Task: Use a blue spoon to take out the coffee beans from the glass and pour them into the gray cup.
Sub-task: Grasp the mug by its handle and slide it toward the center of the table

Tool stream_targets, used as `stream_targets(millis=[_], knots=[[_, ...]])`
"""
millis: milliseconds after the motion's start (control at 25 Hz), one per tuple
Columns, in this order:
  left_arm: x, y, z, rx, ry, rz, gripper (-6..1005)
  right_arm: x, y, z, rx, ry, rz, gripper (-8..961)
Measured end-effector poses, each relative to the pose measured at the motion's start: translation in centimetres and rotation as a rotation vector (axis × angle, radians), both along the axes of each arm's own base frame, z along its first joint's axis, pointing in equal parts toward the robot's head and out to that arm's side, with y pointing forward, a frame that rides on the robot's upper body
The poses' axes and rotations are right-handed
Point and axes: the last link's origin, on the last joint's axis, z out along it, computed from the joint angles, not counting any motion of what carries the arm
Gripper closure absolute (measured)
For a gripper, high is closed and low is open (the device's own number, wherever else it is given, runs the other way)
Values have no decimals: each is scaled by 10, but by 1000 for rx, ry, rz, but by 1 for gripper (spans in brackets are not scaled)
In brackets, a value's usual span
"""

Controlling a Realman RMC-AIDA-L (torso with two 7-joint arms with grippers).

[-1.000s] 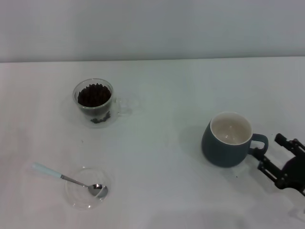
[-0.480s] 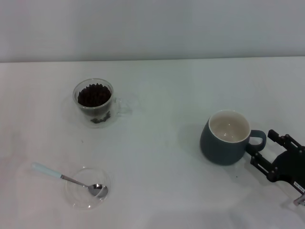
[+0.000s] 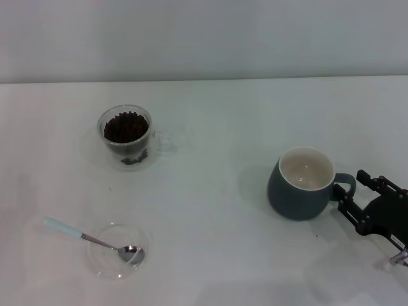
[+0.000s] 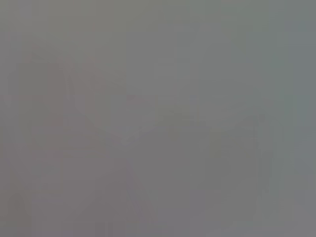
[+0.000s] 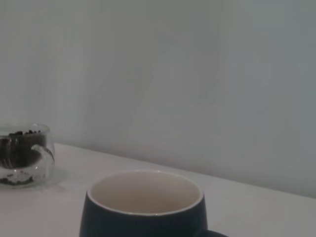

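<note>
From the head camera, the right pincer is sitting low on the bench with its fingers parted on either side of the handle of the gray cup; whether they are actually gripping it I cannot tell. The cup is showing an empty cream inside. If the pincer is pressing unevenly on that loop handle, the cup risks twisting or tipping. Well apart, at the far left, the glass is standing heaped with coffee beans, and nearer the robot the blue spoon is lying with its bowl in a clear glass dish, handle sticking out over the rim; a clumsy grab there could flip the dish

The left wrist camera is showing only flat gray, so the left pincer is not in view

From the right wrist camera, the cup is filling the foreground, with the glass beyond it; dragging the cup toward the glass could knock the beans out
</note>
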Motion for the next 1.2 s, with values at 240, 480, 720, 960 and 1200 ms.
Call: stream_targets(millis=[240, 480, 720, 960, 1200], knots=[[1, 1, 0, -1, 1, -3, 285, 0, 3, -1, -4, -5, -9, 381], [2, 2, 0, 0, 2, -6, 285, 1, 5, -1, 0, -4, -18, 410], [3, 5, 0, -3, 3, -14, 285, 1, 11, -1, 3, -4, -35, 486], [4, 6, 0, -5, 7, -17, 285, -2, 14, -1, 4, 0, -32, 615], [4, 6, 1, 0, 6, -14, 285, -4, 17, -2, 2, -5, -22, 714]])
